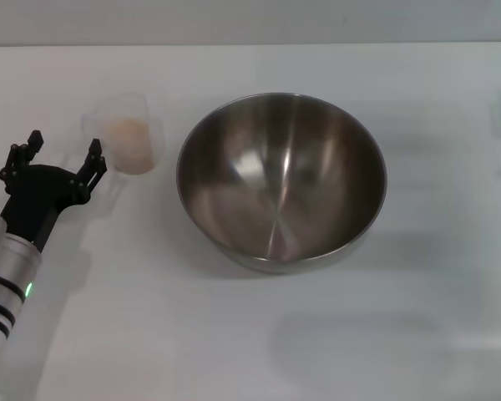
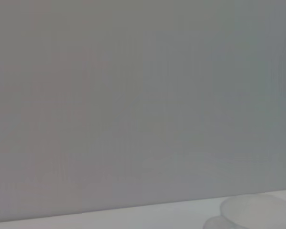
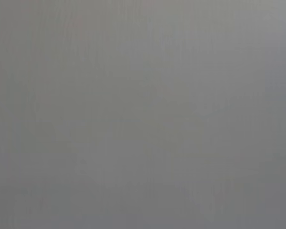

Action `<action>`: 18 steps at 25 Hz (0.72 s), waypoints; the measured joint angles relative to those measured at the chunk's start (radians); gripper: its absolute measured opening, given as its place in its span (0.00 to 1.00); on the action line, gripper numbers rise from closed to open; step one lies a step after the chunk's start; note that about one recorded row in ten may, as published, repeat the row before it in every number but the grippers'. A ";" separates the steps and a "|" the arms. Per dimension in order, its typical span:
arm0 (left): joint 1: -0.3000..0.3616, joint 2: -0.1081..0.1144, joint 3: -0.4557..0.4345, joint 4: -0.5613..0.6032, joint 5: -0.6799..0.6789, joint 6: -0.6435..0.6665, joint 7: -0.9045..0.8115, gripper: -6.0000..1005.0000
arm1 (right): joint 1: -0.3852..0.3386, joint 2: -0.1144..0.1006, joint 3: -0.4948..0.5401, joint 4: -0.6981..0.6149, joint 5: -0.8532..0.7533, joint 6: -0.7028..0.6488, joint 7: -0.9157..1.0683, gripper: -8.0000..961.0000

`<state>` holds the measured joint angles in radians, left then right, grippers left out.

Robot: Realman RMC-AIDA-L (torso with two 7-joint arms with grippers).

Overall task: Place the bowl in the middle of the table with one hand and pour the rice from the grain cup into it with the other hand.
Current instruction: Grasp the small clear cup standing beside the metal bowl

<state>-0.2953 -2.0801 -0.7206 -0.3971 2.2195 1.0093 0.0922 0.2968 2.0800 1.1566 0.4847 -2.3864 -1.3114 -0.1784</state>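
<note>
Spread apart, the two black fingers of the left gripper (image 1: 64,157) hold nothing; one fingertip sits just beside the near-left wall of the small clear plastic grain cup (image 1: 125,134), whether touching it I cannot tell, and the other is well clear to the left. That cup stands upright on the plain white matte table (image 1: 250,334), left of centre, with a low pile of pale beige rice (image 1: 132,140) inside it. Just to the cup's right, apart from it, stands the large round stainless-steel bowl (image 1: 281,180), about in the middle of the tabletop, its shiny brushed inside holding no grains. Behind the fingers, the left arm's black wrist and silver forearm run down to the lower-left corner of the head view.

From the left wrist camera, most of what shows is a flat grey surface, with a strip of white tabletop along one edge and a faint, blurred rounded shape that may be the cup's rim. For the right gripper, no view shows it; its wrist camera gives only uniform grey.
</note>
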 joint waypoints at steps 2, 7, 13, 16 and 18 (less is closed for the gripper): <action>-0.017 0.000 -0.001 0.006 -0.011 -0.020 0.000 0.84 | -0.002 0.000 0.000 0.000 0.000 0.000 -0.001 0.56; -0.054 0.000 -0.001 0.028 -0.042 -0.061 0.001 0.84 | -0.006 0.000 0.000 0.000 -0.001 -0.005 -0.001 0.56; -0.090 0.000 -0.002 0.057 -0.066 -0.079 0.001 0.83 | -0.010 0.000 -0.006 -0.001 -0.001 -0.024 -0.003 0.56; -0.103 0.000 -0.008 0.069 -0.072 -0.088 0.001 0.82 | -0.010 0.000 -0.004 -0.002 -0.001 -0.027 -0.003 0.56; -0.111 0.000 -0.017 0.072 -0.072 -0.098 0.001 0.82 | -0.010 0.000 -0.002 -0.002 0.000 -0.027 -0.003 0.56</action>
<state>-0.4065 -2.0801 -0.7378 -0.3250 2.1474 0.9109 0.0936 0.2867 2.0800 1.1547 0.4831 -2.3869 -1.3382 -0.1818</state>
